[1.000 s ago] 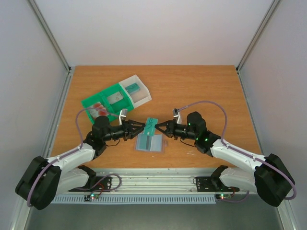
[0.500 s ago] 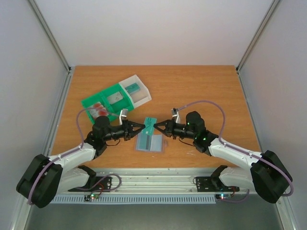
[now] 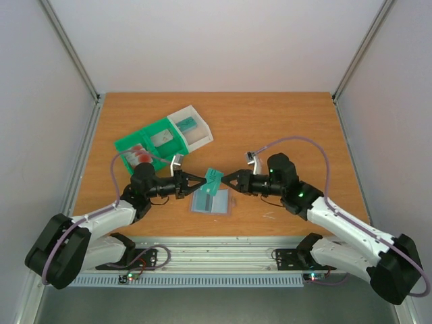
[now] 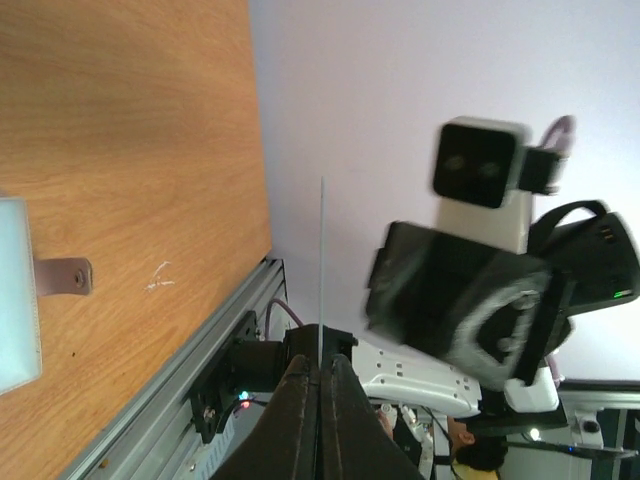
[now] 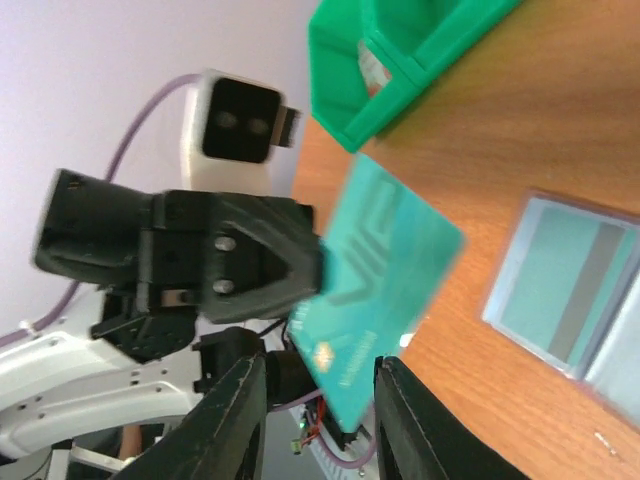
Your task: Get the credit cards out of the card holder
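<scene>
The left jaws pinch a teal card [image 3: 214,181] above the open holder [image 3: 211,202] on the bench [image 3: 283,121]; the right jaws stand spread just beside the card.

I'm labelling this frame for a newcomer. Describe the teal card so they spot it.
On the wooden table, find the blue-grey card holder lying open near the front edge. Just beyond it, jaws of the left arm pinch the teal card: the only card in the air.
</scene>
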Available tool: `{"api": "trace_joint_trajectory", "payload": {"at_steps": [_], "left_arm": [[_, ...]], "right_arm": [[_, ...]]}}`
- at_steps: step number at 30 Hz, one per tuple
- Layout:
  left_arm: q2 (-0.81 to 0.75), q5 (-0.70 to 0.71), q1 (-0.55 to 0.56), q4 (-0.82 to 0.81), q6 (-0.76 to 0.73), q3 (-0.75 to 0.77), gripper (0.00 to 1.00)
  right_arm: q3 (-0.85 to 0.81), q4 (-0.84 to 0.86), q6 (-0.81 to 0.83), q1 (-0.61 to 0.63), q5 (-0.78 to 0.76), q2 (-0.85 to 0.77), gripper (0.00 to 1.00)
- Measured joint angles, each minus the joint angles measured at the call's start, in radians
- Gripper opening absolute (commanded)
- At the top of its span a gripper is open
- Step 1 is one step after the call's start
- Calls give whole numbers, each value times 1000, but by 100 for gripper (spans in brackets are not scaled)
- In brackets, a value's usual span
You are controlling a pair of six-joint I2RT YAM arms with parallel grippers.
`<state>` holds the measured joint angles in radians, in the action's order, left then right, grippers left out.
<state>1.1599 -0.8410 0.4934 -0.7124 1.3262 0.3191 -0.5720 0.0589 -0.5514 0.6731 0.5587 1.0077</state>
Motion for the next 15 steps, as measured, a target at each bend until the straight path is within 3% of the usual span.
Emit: {"api": "trace_joint_trajectory", "payload": {"at_steps": [7,15], "left_arm": [[-34,-76,0,134,-90,50,0],[-176,-120,0,518,-332,167,0]], "right_arm": [[-264,-399,300,-1,-18,-56,41],[-400,-673,538,-1,18,-4,50]]}}
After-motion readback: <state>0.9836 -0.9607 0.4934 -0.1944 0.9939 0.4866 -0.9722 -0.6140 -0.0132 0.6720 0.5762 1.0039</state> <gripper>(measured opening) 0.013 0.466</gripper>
